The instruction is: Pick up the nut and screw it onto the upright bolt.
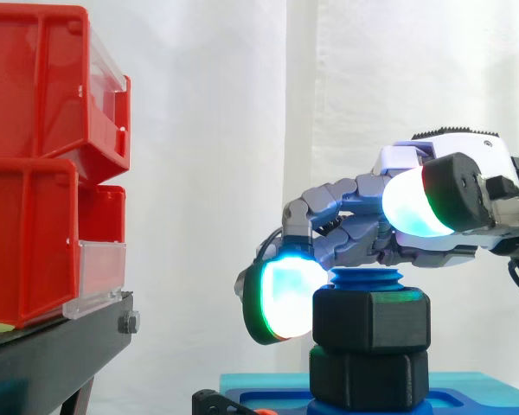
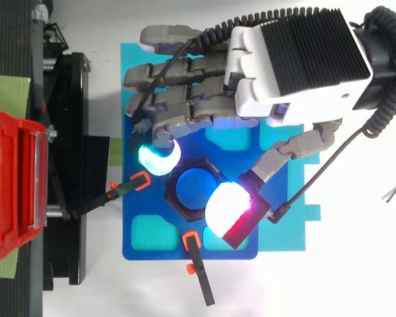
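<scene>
A black hex nut (image 1: 371, 320) (image 2: 185, 206) sits on the upright blue bolt (image 1: 364, 279) (image 2: 194, 188), just above a second black hex block (image 1: 368, 377) at the bolt's foot. My hand (image 2: 297, 63) reaches over it from the right. One finger curls down, and its cyan-green pad (image 1: 285, 299) (image 2: 158, 158) rests against the nut's left side. The thumb pad (image 1: 415, 204) (image 2: 226, 209) glows white and red and hovers above the nut's near-right corner, apart from it. The nut is not pinched.
The bolt stands in a blue fixture plate (image 2: 148, 244) with cyan pockets. Two orange-tipped black clamps (image 2: 127, 188) (image 2: 197, 264) hold the plate at its left and front edges. Red bins (image 1: 43, 164) stand on a black stand (image 1: 52, 346) to the left.
</scene>
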You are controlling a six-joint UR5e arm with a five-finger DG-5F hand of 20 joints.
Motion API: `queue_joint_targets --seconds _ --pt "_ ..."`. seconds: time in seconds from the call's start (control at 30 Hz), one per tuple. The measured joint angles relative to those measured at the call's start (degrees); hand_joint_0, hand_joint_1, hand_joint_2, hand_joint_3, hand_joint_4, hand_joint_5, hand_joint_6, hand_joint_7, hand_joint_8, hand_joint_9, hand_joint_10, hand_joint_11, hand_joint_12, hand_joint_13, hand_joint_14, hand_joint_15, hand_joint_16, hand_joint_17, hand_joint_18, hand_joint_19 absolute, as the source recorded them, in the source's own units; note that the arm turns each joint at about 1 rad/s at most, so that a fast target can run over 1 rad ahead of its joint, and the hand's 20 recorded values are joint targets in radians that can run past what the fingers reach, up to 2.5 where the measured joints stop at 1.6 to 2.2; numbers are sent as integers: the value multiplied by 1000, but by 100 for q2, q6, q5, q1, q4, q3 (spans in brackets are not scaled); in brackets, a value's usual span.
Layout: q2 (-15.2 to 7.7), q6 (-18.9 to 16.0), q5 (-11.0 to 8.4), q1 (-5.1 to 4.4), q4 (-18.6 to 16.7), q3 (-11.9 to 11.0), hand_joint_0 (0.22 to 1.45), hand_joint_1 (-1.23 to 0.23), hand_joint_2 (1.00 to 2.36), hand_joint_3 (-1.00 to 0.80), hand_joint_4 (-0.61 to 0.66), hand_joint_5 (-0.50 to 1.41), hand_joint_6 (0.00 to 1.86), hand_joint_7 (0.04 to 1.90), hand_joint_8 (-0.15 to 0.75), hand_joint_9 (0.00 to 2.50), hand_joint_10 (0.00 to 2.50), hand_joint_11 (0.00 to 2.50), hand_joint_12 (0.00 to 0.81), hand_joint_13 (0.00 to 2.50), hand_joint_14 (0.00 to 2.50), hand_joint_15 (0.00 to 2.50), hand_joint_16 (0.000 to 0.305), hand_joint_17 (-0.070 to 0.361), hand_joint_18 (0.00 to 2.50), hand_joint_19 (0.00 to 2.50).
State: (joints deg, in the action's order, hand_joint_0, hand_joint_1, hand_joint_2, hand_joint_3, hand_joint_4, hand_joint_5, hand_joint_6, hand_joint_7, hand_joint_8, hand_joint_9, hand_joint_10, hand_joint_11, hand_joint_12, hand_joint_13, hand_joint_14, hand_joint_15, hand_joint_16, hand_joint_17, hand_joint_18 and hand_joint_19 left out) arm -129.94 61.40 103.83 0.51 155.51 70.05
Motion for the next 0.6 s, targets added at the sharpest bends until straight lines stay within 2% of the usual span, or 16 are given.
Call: queue_joint_targets --seconds 0.27,0.47,0.6 --pt "2 4 42 51 -34 0 481 -327 1000 -500 17 78 504 1216 121 1029 0 0 283 537 0 0 30 67 179 0" --pt "3 4 121 110 -38 0 482 -349 1000 -500 24 96 504 1260 99 1209 0 0 252 668 0 0 27 60 346 0" --pt "4 4 163 153 -38 0 485 -356 1000 -500 79 104 505 1276 97 1369 0 0 231 763 0 0 25 55 480 26"
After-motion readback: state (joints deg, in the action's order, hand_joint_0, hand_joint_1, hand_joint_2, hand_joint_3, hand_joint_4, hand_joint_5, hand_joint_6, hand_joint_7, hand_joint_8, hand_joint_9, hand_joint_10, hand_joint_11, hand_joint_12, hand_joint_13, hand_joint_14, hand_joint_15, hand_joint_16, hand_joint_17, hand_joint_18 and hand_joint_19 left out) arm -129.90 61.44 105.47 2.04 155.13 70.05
